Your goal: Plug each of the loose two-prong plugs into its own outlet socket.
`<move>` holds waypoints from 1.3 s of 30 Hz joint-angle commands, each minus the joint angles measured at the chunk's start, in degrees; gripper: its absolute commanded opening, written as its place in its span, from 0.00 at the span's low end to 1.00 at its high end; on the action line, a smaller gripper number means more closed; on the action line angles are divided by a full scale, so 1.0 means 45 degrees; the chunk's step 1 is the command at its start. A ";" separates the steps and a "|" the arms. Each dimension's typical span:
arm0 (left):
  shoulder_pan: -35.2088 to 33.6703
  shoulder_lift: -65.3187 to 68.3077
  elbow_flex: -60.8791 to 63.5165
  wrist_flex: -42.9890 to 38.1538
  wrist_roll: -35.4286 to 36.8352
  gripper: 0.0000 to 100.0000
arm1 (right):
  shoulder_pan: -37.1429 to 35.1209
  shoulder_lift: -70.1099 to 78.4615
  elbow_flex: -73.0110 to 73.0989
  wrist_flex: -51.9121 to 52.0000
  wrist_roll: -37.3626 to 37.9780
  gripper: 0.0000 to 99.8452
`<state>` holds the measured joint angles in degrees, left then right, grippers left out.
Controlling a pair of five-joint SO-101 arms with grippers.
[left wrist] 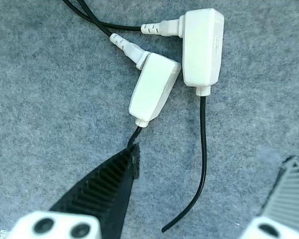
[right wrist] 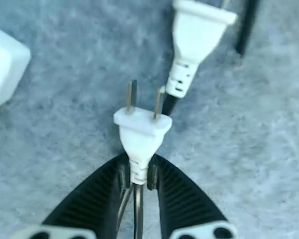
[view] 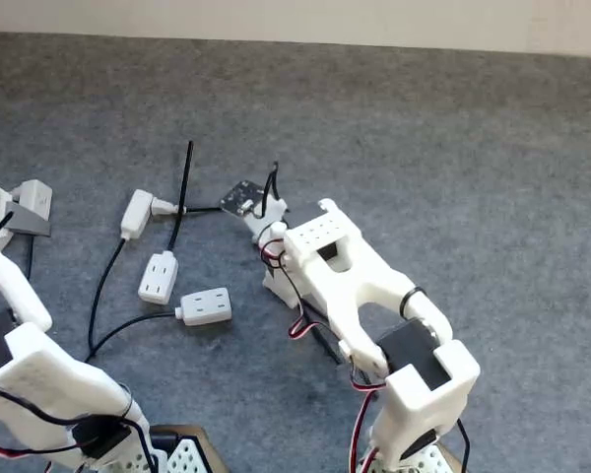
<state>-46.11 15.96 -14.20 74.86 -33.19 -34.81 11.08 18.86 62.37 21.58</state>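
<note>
Here, the right pincer (right wrist: 138, 167) squeezes the neck of a small white two-prong plug (right wrist: 139, 128), held over the grey carpet (right wrist: 249, 149). The left pincer (left wrist: 212, 159) has its fingers spread wide near two white plastic socket blocks (left wrist: 154, 87) on black cords (left wrist: 203, 130).

The desk (view: 453, 148) I work over is covered in grey, short-piled carpet, speckled and a little fuzzy. Close up from both my wrists I see the same rough weave, with light falling across it in paler patches. Along the far side runs a pale cream strip (view: 374, 20), flat and plain; I cannot tell whether it is a wall or bare board. At the near edge a corner of a dark brown slab (view: 205, 445) lies on the carpet.
</note>
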 commanded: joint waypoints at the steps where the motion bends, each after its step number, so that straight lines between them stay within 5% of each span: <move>1: -0.0029 -0.0107 -0.0381 0.0039 -0.0117 0.41 | -0.0283 -0.0811 -0.0400 0.0361 -0.0488 0.01; 7: 0.0420 -0.0225 -0.0166 0.0137 -0.0137 0.41 | -0.0342 -0.2764 0.0459 -0.0928 -0.0781 0.01; 13: 0.2178 -0.0811 -0.0733 0.2422 -0.0137 0.41 | -0.1241 -0.7824 0.5988 -0.5402 -0.1074 0.01; 21: 0.5558 -0.3624 0.0694 0.3497 -0.0078 0.41 | -0.2862 -1.2435 0.8742 -0.5812 -0.1094 0.01; 24: 0.6632 -0.5695 0.3096 0.2227 -0.0059 0.41 | -0.3194 -1.2493 0.9016 -0.5812 -0.1094 0.01; 31: 0.7473 -1.2142 1.1692 -0.4220 0.0586 0.41 | -0.3292 -1.2611 0.9016 -0.5578 -0.1192 0.01; 39: 0.8625 -1.5756 1.3978 -0.5021 0.1348 0.41 | -0.3917 -1.2513 0.9055 -0.5558 -0.1621 0.01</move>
<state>-9.54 -49.10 48.04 53.85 -28.79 -50.20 -43.87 60.00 37.49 15.43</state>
